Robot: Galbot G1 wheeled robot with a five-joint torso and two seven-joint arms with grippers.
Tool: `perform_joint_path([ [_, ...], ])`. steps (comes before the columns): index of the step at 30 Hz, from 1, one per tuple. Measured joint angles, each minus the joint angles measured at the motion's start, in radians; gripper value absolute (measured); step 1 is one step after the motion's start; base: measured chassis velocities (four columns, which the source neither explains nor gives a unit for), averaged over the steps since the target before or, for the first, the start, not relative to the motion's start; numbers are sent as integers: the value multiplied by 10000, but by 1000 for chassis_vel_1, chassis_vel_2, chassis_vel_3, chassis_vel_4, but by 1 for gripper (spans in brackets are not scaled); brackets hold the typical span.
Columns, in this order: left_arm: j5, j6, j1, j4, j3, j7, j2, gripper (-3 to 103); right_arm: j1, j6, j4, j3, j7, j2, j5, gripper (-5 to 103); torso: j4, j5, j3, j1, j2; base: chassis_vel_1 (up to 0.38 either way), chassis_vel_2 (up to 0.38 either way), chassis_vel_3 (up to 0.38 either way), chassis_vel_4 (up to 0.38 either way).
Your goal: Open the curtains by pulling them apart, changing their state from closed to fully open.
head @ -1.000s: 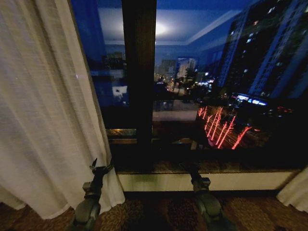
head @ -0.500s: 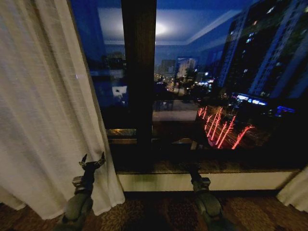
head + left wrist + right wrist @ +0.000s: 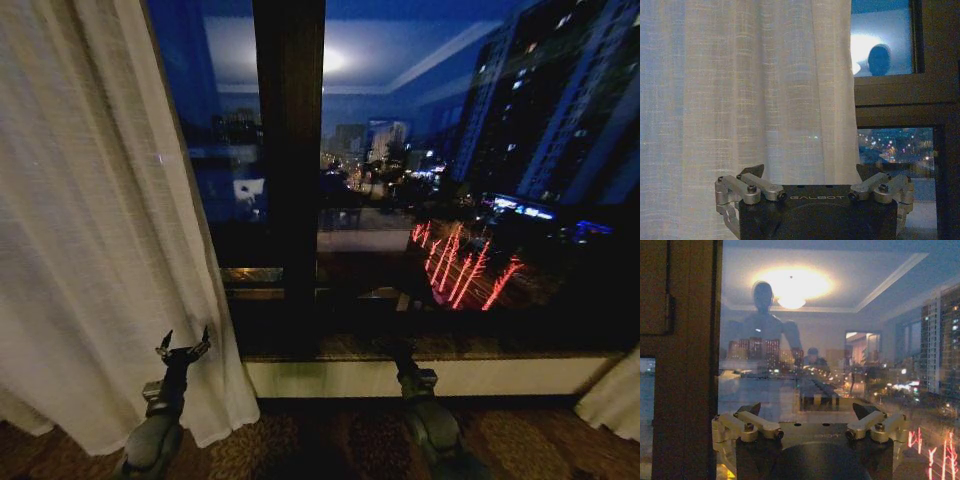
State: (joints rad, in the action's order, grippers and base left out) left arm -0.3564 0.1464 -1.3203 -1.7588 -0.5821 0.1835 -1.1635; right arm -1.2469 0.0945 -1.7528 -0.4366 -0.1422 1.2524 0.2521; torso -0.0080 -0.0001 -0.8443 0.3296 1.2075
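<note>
Two sheer curtain panels hang at the window's outer edges in the head view: the left curtain panel (image 3: 100,230) gathered on the robot's left, and only a lower corner of the right curtain panel (image 3: 612,395) showing at the far right. Between them the window glass (image 3: 450,180) and its dark window frame post (image 3: 288,170) are bare, but the left panel is not yet grasped.

The left end effector (image 3: 183,350) has its fingers spread, tips pointing level toward the window, right in front of the left panel's inner hem, well above the carpeted floor (image 3: 330,440). In the left wrist view the left end effector (image 3: 810,175) faces the pleats squarely (whether it touches the fabric cannot be told). The panel's long axis runs vertical, and its free edge lies just to the right of the fingers.

The right end effector (image 3: 810,412) is likewise spread and faces bare glass; the right panel lies well apart to its right.
</note>
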Motion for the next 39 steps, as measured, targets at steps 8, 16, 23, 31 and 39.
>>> perform_joint_path([
  [8, 59, 26, 279, 296, 338, -21, -34, 100, -1, 0, 0, 0, 0, 0, 0, 100, -1, 2, 1, -3, 1, -63, 61, 51, -63],
  [16, -227, 51, 923, 1039, 734, -110, 244, 100, 1, 0, 0, 0, 1, 0, 0, 100, 1, 0, -4, 7, -3, -72, 87, 67, -73],
  [23, -593, 10, 2247, 2220, 1307, -496, 597, 100, 0, 0, 0, 0, 0, 0, 0, 100, -2, 4, 1, -5, 3, 0, 0, 0, 0],
  [31, -605, 5, 3023, 2858, 1710, -823, 436, 100, -1, 0, 0, 0, 1, 0, 0, 100, 0, -2, -1, -1, 1, 0, 0, 0, 0],
  [39, -601, 312, 3991, 4158, 1883, -1334, 437, 94, 0, 0, 1, -1, 0, 0, 0, 100, -2, 1, -1, -2, 1, 0, 0, 0, 0],
])
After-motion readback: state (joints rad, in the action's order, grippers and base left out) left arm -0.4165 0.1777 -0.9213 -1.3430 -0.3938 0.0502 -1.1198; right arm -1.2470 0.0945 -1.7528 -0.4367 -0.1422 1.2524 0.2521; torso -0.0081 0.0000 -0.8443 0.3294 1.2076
